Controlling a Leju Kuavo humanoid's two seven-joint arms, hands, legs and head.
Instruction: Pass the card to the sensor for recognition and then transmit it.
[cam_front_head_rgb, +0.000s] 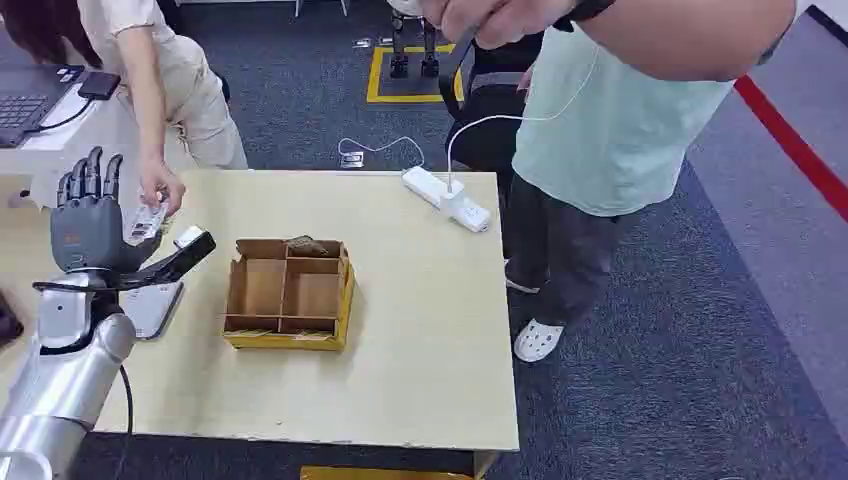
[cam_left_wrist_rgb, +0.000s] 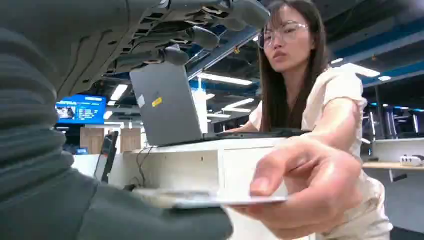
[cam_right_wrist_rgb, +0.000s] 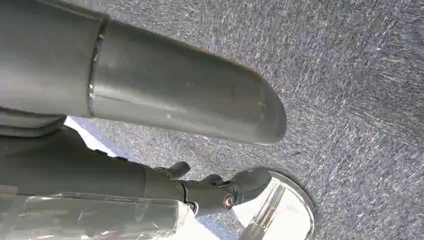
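The card (cam_front_head_rgb: 148, 219) sits at the robot's left hand (cam_front_head_rgb: 95, 222) — on the far side of it as the head view looks, toward the person's hand (cam_front_head_rgb: 160, 187) that reaches in from the table's far left corner. From the left wrist view the card (cam_left_wrist_rgb: 215, 200) lies flat and edge-on, its long axis running from the grey thumb (cam_left_wrist_rgb: 150, 220) out to the person's fingers (cam_left_wrist_rgb: 295, 190), which pinch its far end. So both hold or touch it at once: the near end rests on the thumb, but I cannot tell whether the robot's fingers have closed on it. In the head view the left hand stands upright with fingers apart and raised, thumb stuck out sideways toward the cardboard box (cam_front_head_rgb: 288, 292).

Taking that box as the landmark, the card is off to its left and slightly farther back; a flat grey device (cam_front_head_rgb: 152, 308) — probably the sensor — lies on the table (cam_front_head_rgb: 420, 380) left of the box, just below the hand.

The left hand is plainly the nearer one. The right hand (cam_right_wrist_rgb: 220, 187) hangs over carpet, fingers open and extended, holding nothing I can make out.
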